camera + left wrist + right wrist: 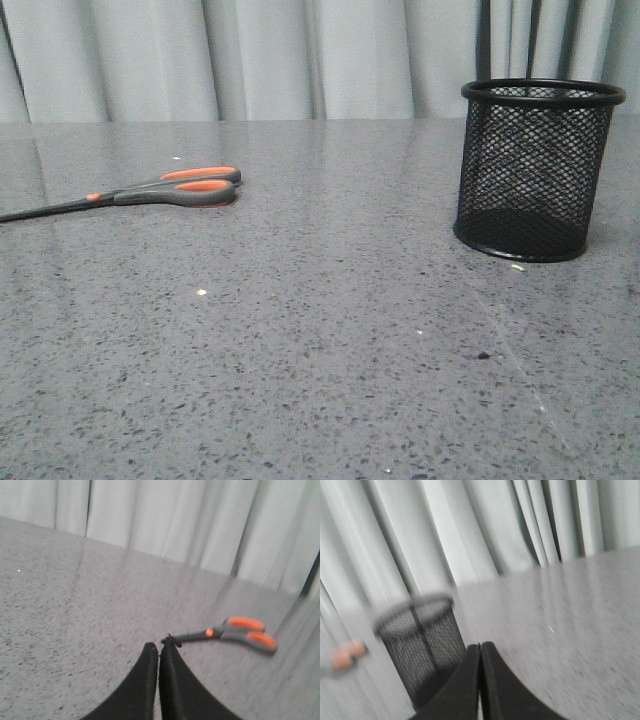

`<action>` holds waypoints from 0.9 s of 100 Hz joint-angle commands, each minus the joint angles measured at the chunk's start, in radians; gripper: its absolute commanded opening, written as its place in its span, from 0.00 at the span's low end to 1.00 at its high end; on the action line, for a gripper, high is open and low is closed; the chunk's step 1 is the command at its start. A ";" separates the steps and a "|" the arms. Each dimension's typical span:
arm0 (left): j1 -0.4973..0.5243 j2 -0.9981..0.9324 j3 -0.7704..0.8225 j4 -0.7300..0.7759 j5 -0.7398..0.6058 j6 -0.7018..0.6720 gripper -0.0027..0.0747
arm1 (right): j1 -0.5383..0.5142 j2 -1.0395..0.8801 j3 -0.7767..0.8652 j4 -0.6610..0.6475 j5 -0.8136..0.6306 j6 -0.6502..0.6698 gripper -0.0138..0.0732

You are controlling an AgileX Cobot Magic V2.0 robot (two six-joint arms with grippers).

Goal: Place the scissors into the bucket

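Pale grey curtains (300, 55) hung in folds behind a speckled grey stone table (330, 350), which carried a slight sheen. On the left side of the table lay the scissors (170, 190), flat on the surface, their orange-lined handles toward the middle and the dark blades running off toward the left edge of the front view. The bucket (535, 170), a black wire-mesh cup, stood upright on the right side, well apart from the scissors, with nothing seen through its mesh. A few pale crumbs (one just in front of the bucket's base) dotted the table.

Of the arms, only a dark bit of the right gripper appeared at the right edge of the front view. The left wrist camera showed the left gripper (158, 652) with its two dark fingers pressed together and nothing between them, the blade tip lying just beyond the fingertips. The right gripper (480, 652) was likewise closed and empty, with the bucket appearing blurred just beyond it and beside its fingers.
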 commanded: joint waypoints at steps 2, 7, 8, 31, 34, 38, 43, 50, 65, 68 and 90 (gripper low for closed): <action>0.006 -0.026 0.037 -0.269 -0.167 -0.010 0.01 | -0.007 -0.023 0.003 0.193 -0.149 0.007 0.09; 0.006 -0.026 0.035 -0.377 -0.174 -0.010 0.01 | -0.005 -0.023 0.003 0.261 -0.140 0.007 0.09; 0.006 -0.026 0.033 -0.392 -0.174 -0.010 0.01 | -0.005 -0.023 0.003 0.270 -0.139 0.007 0.09; 0.006 -0.026 0.033 -0.583 -0.114 -0.010 0.01 | -0.005 -0.023 -0.032 0.330 -0.107 0.007 0.09; 0.006 -0.026 0.033 -0.585 -0.108 -0.010 0.01 | -0.005 -0.023 -0.043 0.330 -0.097 0.007 0.09; 0.006 -0.026 0.029 -0.585 -0.101 -0.010 0.01 | -0.005 -0.021 -0.068 0.330 -0.057 0.007 0.09; 0.006 -0.026 0.016 -0.583 -0.087 -0.008 0.01 | -0.005 -0.012 -0.103 0.328 0.011 0.007 0.09; 0.006 -0.014 -0.024 -0.538 -0.016 0.021 0.01 | -0.005 0.017 -0.153 0.287 0.104 0.007 0.09; 0.006 0.092 -0.182 -0.338 0.243 0.154 0.01 | -0.003 0.123 -0.301 0.084 0.279 -0.004 0.09; 0.006 0.125 -0.215 -0.315 0.280 0.185 0.01 | -0.003 0.147 -0.333 0.051 0.322 -0.015 0.09; -0.035 0.410 -0.465 -0.272 0.410 0.468 0.14 | -0.003 0.350 -0.554 -0.074 0.562 -0.065 0.17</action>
